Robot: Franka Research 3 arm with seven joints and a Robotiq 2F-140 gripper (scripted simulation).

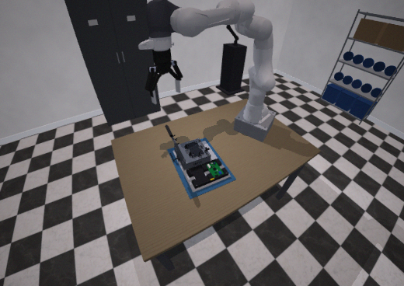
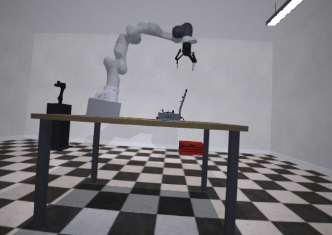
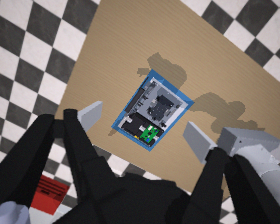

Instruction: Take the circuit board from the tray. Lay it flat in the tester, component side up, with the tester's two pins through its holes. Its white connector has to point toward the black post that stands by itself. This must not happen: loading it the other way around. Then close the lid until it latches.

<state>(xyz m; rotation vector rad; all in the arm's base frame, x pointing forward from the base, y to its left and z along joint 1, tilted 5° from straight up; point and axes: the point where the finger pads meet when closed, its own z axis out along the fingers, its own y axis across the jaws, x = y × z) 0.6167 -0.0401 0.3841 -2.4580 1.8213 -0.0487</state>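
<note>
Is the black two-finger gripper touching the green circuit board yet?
Apart. The exterior view shows the black gripper high above the tabletop; the top view shows the green circuit board in its tray.

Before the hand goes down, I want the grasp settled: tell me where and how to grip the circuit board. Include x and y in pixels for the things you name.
Probably by two opposite side edges, from straight above: the green circuit board point(image 1: 216, 169) point(image 3: 149, 133) lies flat in the black tray point(image 1: 198, 176) point(image 3: 132, 124), and components stand on its face.
</note>
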